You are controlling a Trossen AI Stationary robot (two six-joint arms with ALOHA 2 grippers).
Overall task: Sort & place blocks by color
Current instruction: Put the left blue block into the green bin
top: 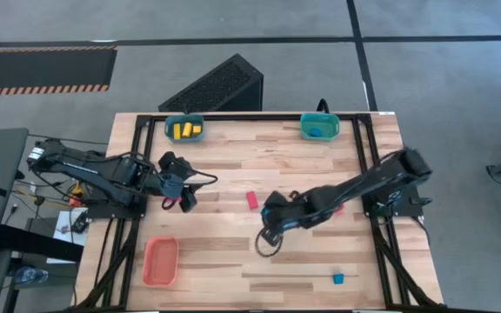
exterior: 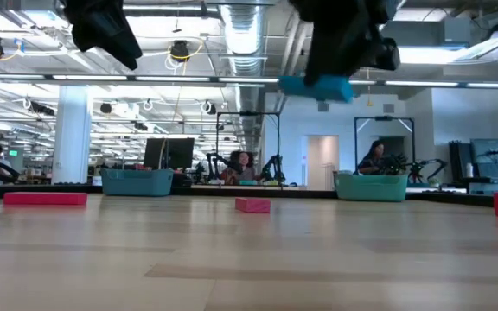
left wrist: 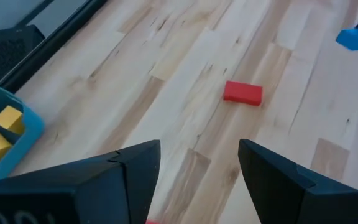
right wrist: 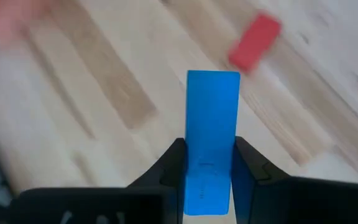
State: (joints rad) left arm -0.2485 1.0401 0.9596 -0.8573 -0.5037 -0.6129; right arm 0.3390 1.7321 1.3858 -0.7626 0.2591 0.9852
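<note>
While your right gripper (right wrist: pixel 209 168) hangs above the middle of the table with its fingers pinched on a blue bar (right wrist: pixel 212 134), the relation that decides your next move is where the matching tray lies from it. You carry the bar lifted clear of the wood; the low view shows it in the air under the gripper. Its long axis runs straight out ahead of the fingers, roughly half of it standing proud past the tips.

The teal tray (top: pixel 319 127) that already holds a blue piece sits at the far edge of the table on your right-hand side, well apart from the gripper. So, judging from the overhead view, your travel is away from you and toward the right arm's own side. The right arm is plainly the nearer one for that tray.

The other teal tray (top: pixel 184 129), on the far left, holds yellow blocks (top: pixel 187 130), and the orange tray (top: pixel 160 261) sits near the front left, so neither suits this bar.

Your left gripper (left wrist: pixel 199 174) waits at the table's left side with its fingers spread and nothing between them. A red block (top: pixel 252 200) lies on the wood between the two grippers, and a small blue block (top: pixel 338 278) rests near the front right, still unsorted.
</note>
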